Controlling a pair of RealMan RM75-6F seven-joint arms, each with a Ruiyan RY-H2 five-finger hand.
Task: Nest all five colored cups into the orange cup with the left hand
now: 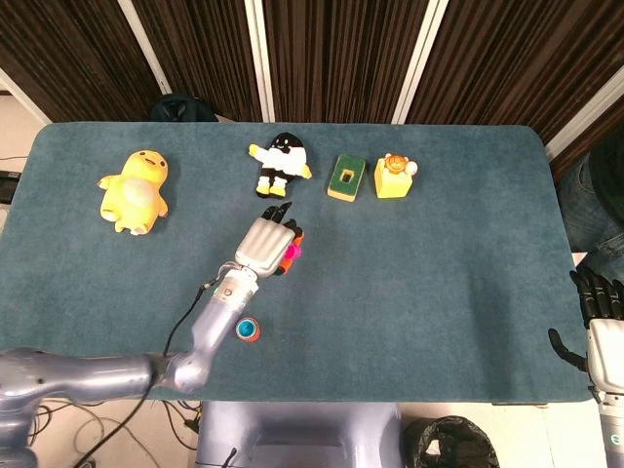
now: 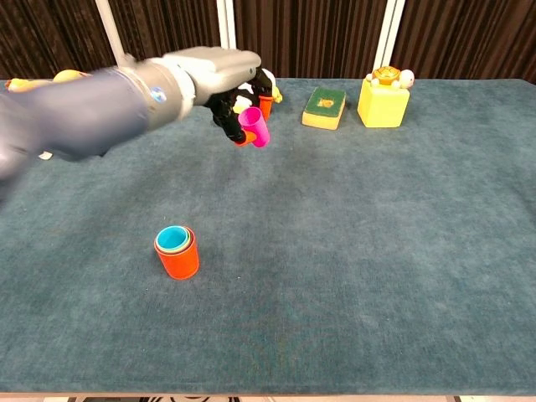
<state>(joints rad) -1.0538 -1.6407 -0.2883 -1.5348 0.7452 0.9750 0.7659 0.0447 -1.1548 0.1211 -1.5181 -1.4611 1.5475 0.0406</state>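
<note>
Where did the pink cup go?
The pink cup is up in the air, held by the robot's left hand. In the chest view it's upper left, just in front of the penguin toy.

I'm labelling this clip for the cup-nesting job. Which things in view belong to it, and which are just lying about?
Belong to the job:
- left hand, holding the small magenta plastic cup
- orange plastic cup with a teal cup nested inside

Just lying about:
- yellow plush duck
- black-and-white plush penguin
- green-and-yellow sponge block
- yellow toy block with a figure on top
- right hand, idle at the table edge
</note>
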